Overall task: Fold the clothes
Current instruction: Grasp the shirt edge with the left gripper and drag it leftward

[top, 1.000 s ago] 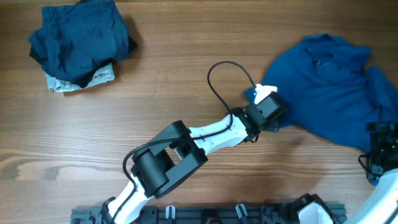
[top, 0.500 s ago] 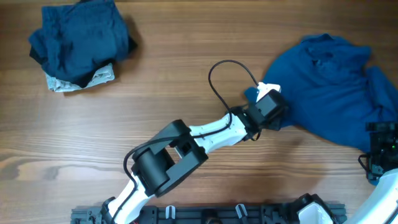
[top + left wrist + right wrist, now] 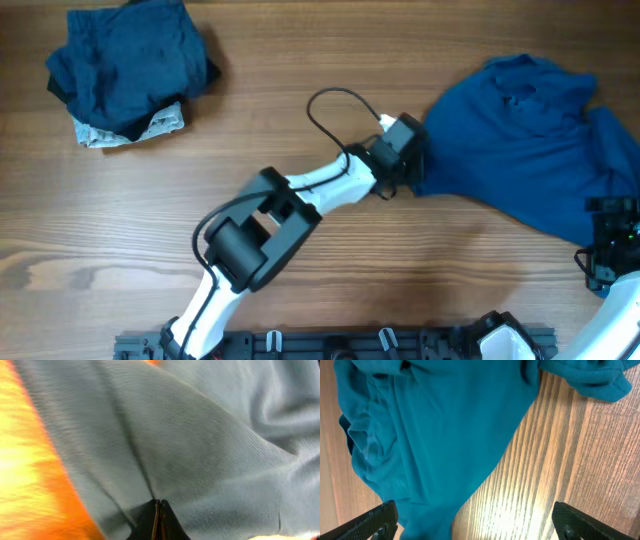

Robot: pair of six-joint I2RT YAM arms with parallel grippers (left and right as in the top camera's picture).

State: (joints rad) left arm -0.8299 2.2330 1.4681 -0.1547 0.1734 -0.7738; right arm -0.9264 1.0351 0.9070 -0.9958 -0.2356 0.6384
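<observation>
Two arms at a brown wood-grain desk (image 3: 300, 60). Left claw (image 3: 156, 519) is pinched tight on the left edge of the large medium-blue fabric shirt (image 3: 520, 150); in the left wrist view the dark fingertips meet with a fold of the cloth caught between them, and creases run up from the pinch. Overhead, the left arm reaches diagonally from bottom centre to that edge, with a black cable (image 3: 335, 100) looping above its wrist.

The shirt lies crumpled on the right side of the desk, spreading to the right border. Right claw (image 3: 472, 520) is spread wide and holds nothing. It sits at the lower right corner above the shirt's lower right part, one finger over cloth, the other over bare wood.

A stack of dark navy fabric garments (image 3: 130, 70) sits top left, well apart from the shirt. A pale grey-white fabric garment (image 3: 160, 125) pokes out under its lower edge. Black one not clearly separable.
</observation>
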